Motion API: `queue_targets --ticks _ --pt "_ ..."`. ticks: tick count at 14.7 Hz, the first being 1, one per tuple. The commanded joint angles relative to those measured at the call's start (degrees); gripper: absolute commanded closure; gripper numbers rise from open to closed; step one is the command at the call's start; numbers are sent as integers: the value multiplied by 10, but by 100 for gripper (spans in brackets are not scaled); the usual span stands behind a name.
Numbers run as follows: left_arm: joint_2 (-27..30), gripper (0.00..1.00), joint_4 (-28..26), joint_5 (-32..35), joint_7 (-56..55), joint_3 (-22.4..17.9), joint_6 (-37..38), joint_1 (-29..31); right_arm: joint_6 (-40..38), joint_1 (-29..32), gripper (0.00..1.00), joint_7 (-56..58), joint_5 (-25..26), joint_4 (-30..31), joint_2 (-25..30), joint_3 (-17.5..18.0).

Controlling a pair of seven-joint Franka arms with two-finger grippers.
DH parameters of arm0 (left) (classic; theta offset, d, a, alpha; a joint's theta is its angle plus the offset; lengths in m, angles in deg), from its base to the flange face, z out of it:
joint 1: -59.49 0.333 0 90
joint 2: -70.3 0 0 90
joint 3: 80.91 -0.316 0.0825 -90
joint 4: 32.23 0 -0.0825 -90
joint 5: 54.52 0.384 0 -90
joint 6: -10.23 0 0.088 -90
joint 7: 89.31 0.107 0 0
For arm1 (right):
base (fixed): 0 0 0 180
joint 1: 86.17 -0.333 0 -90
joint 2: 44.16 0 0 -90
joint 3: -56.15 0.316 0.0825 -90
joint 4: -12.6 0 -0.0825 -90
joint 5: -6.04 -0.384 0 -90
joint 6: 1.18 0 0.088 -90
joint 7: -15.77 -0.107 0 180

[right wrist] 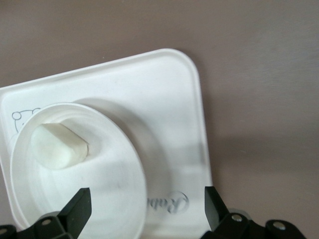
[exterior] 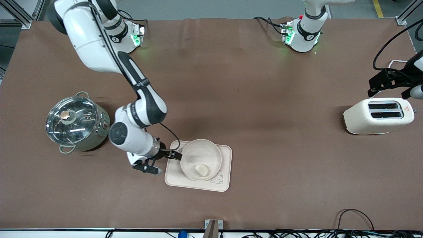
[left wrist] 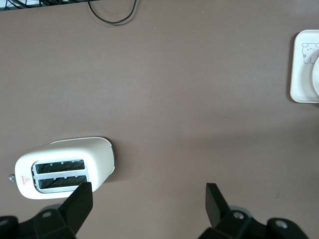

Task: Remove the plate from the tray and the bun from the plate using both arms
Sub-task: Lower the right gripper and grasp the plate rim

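The cream rectangular tray (exterior: 225, 158) lies toward the table's edge nearest the front camera. On it stands the round plate (exterior: 200, 149), and in the plate lies the small pale bun (exterior: 202, 170). My right gripper (right wrist: 147, 196) is open and low at the plate's rim. One finger is over the plate's inside (right wrist: 75, 204) and the other just off the tray's edge, over bare table; it holds nothing. The bun (right wrist: 59, 146) rests a little way ahead of the fingers. My left gripper (left wrist: 149, 191) hangs open and empty over bare table beside the toaster, far from the tray (left wrist: 300, 82).
A steel pot with a glass lid (exterior: 76, 123) stands beside the right arm's elbow, toward the right arm's end of the table. A cream toaster (exterior: 378, 115) sits at the left arm's end. Cables run along the edge nearest the front camera.
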Motion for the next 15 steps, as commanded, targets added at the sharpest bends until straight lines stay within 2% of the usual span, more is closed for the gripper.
queue_targets --ticks 1,4,5,9,10,11,15 --pt "-4 0 11 5 7 16 12 12 14 -7 1 -11 -8 -57 -52 -2" --pt "-4 0 11 4 4 17 12 12 14 -10 20 -15 -8 -75 -70 -2" --pt "-4 0 11 4 5 17 12 12 13 -10 32 -15 -8 -75 -71 -1" --pt "-4 0 12 5 8 15 12 16 10 -11 91 -8 -7 -75 -72 -2" --pt "-4 0 12 4 8 15 12 16 11 -13 98 4 -7 -75 -72 -2" --pt "-4 0 12 4 9 15 12 16 11 -13 99 20 -7 -75 -72 -2" --pt "-4 0 12 4 6 15 12 13 1 -1 99 40 -8 -75 -64 10"
